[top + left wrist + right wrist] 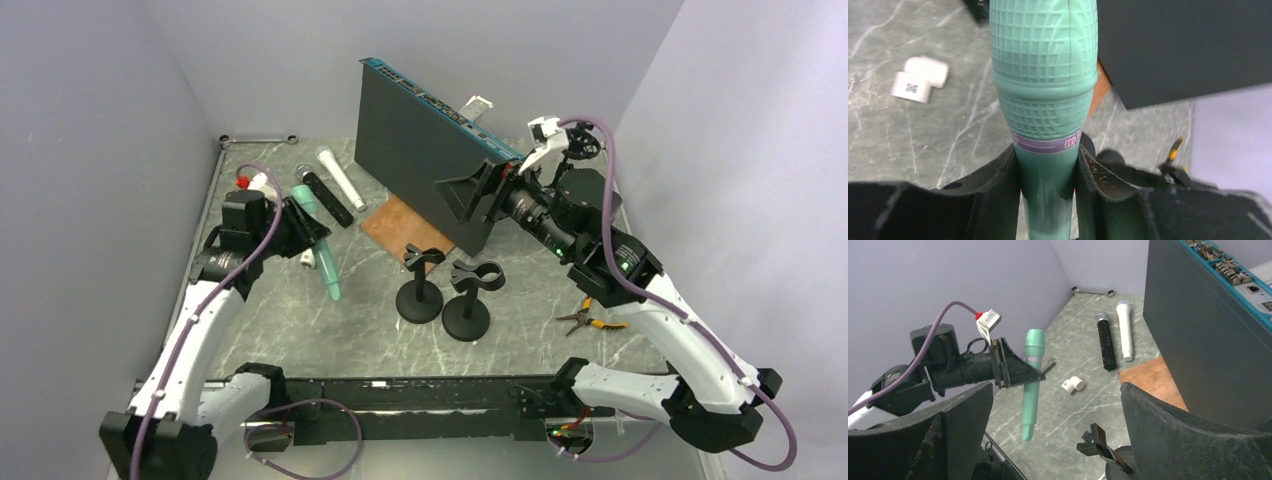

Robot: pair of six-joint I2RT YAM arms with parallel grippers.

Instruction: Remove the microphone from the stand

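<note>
My left gripper (316, 230) is shut on the shaft of a mint-green microphone (325, 250) and holds it in the air, left of the stands and clear of them. In the left wrist view the fingers (998, 185) clamp the shaft just below the purple band, with the mesh-patterned head (1043, 75) above. Two black microphone stands (420, 290) (467, 302) stand mid-table with empty clips. My right gripper (468, 196) is open and empty, raised behind the stands. From the right wrist view the green microphone (1032, 375) hangs head up, and a stand clip (1098, 442) shows below.
A black microphone (330, 200) and a white microphone (340, 178) lie at the back left. A white pipe elbow (308, 259) lies near my left gripper. A tall dark panel (420, 150) stands at the back, with a brown board (400, 225) at its foot. Pliers (590, 320) lie at the right.
</note>
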